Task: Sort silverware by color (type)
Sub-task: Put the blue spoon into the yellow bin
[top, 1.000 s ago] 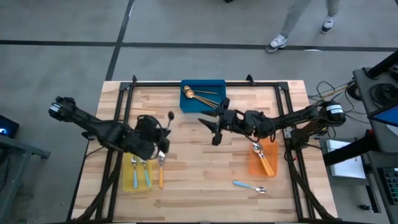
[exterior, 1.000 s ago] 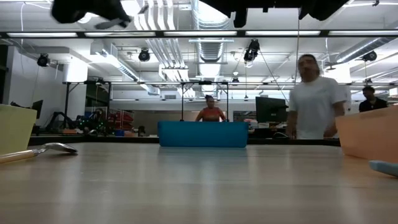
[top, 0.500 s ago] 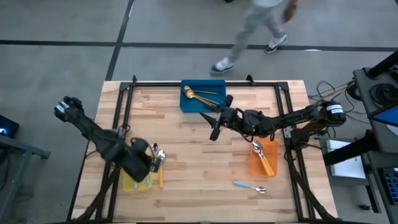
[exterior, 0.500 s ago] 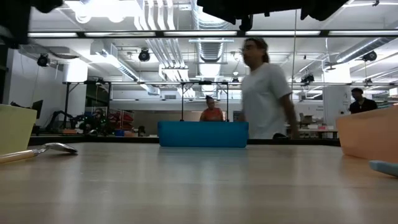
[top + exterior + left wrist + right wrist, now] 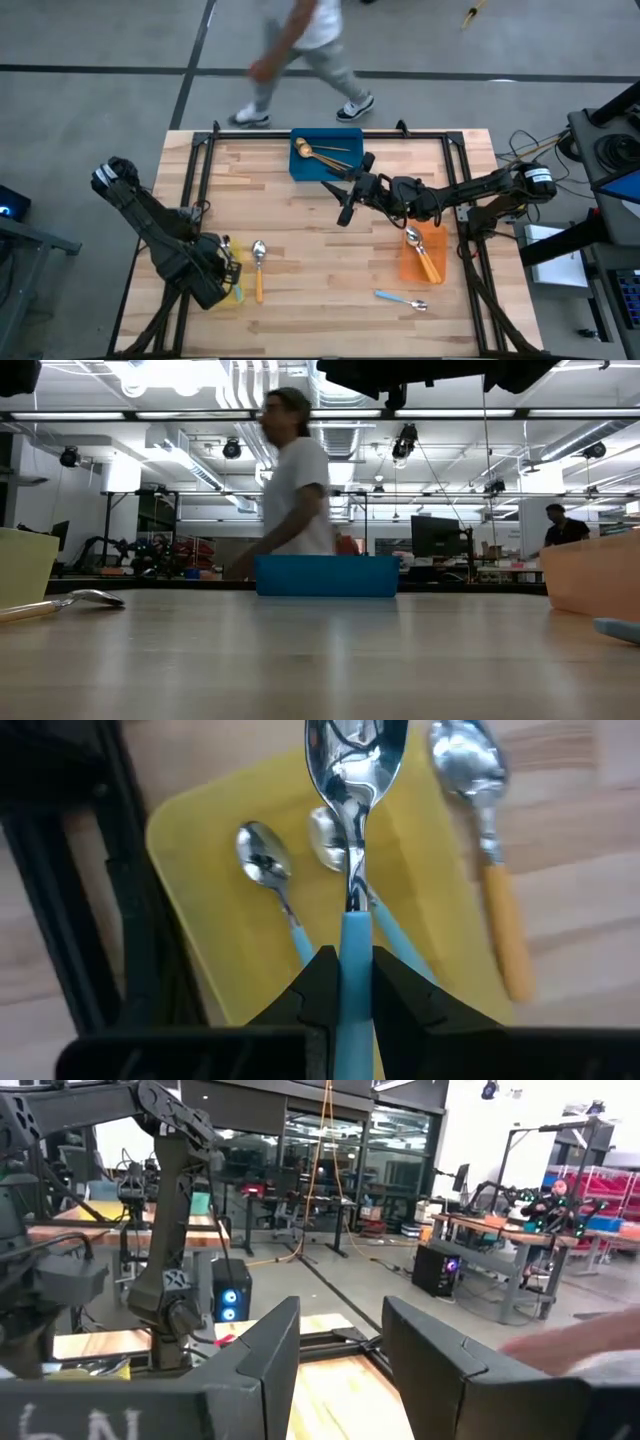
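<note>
- At the lower left of the overhead frame, the left gripper (image 5: 345,982) hangs over the yellow bin (image 5: 233,292), its fingers (image 5: 315,982) clenched on the handle of a blue-handled spoon (image 5: 352,850), bowl pointing away from the wrist.
- In the wrist picture, two more blue-handled spoons (image 5: 268,870) lie in that bin beneath the held one.
- Just right of the bin, an orange-handled spoon (image 5: 259,268) lies on the wooden counter (image 5: 320,250), bowl toward the top of the frame.
- At upper centre, the blue bin (image 5: 326,153) holds gold spoons (image 5: 318,153).
- Right of centre, the right gripper (image 5: 343,203) hovers above bare counter, fingers (image 5: 268,1355) released, nothing between them.
- Further right, the orange bin (image 5: 423,258) carries orange-handled spoons (image 5: 420,250).
- At lower right, a lone blue-handled spoon (image 5: 401,299) lies flat on the counter, well apart from both grippers.
- A person (image 5: 305,50) walks past beyond the counter's far edge.
</note>
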`<act>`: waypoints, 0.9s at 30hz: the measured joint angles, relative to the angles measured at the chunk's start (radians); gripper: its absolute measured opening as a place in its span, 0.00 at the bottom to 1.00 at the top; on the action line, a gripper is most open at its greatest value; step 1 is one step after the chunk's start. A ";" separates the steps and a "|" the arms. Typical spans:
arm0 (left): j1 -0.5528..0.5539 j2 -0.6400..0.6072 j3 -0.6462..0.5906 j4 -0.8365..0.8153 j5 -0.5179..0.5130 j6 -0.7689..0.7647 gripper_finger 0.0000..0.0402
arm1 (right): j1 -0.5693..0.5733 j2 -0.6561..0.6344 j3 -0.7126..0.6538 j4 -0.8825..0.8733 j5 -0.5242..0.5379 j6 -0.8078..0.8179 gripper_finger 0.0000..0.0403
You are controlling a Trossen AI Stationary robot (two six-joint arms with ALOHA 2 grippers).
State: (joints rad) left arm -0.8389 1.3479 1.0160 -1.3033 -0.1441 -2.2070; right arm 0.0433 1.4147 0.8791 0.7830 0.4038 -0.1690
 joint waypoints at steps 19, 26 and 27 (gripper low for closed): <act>0.001 0.082 -0.055 0.049 0.006 0.006 0.07 | 0.018 -0.275 -0.008 -0.528 -0.209 -0.104 0.34; 0.001 0.112 -0.058 0.049 0.006 0.010 0.07 | 0.025 -0.465 -0.104 -0.633 -0.547 -0.047 0.34; 0.001 0.114 -0.058 0.050 0.006 0.011 0.07 | 0.026 -0.489 -0.122 -0.636 -0.567 -0.049 0.34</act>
State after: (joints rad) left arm -0.8379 1.4624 0.9585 -1.2533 -0.1379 -2.1960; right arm 0.0692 0.9255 0.7575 0.1473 -0.1628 -0.2185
